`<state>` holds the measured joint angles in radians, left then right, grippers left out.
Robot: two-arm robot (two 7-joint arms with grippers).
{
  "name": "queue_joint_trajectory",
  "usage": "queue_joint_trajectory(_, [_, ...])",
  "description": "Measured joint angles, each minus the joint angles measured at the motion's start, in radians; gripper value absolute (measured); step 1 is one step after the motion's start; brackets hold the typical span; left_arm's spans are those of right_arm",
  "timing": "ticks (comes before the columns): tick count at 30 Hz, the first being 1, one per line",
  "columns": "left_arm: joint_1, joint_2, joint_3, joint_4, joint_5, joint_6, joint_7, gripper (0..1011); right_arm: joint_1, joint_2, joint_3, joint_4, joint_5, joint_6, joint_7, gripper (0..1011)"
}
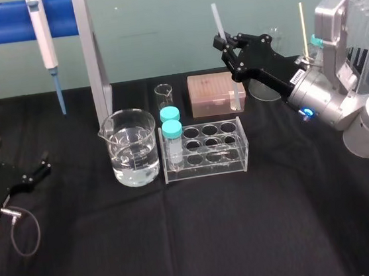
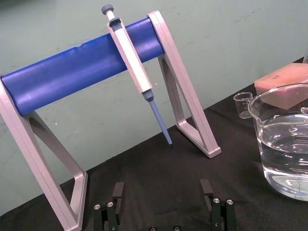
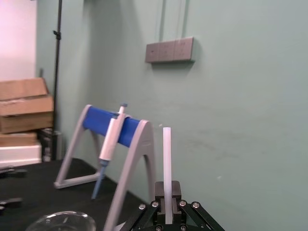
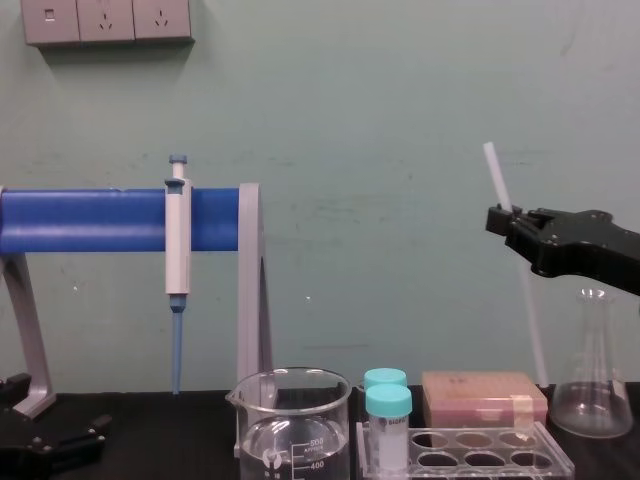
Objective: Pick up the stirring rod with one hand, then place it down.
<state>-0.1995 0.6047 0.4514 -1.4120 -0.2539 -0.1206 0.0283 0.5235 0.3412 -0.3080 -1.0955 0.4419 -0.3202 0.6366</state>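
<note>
Fingers of the right gripper [image 1: 222, 43] are clamped on the stirring rod [image 1: 217, 18], held slightly tilted, high over the worktop [image 1: 196, 243]; left gripper [image 1: 40, 166] sits low at left, fingers apart

My right gripper [image 1: 222, 43] hangs raised over the far side of the table [image 1: 203, 242], near the pink box [image 1: 214, 91]. It is clamped on the rod [image 1: 218, 19], which stands nearly upright. My left gripper [image 1: 41, 165] sits low at the table's left, fingers apart, well apart from the beaker [image 1: 132, 147].
</note>
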Motion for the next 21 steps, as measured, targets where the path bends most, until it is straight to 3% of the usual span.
queue_joint_trajectory(4, [0.0,0.0,0.0,0.0,0.0,0.0,0.0,1000,-0.053,-0.004,0.01,-0.041,-0.075,-0.072,-0.091,75])
queue_joint_trajectory(9, [0.0,0.0,0.0,0.0,0.0,0.0,0.0,1000,-0.097,-0.012,0.027,-0.065,-0.12,-0.105,-0.148,75])
queue_joint_trajectory(21, [0.0,0.0,0.0,0.0,0.0,0.0,0.0,1000,-0.209,-0.035,0.071,-0.139,-0.168,-0.085,-0.247,75])
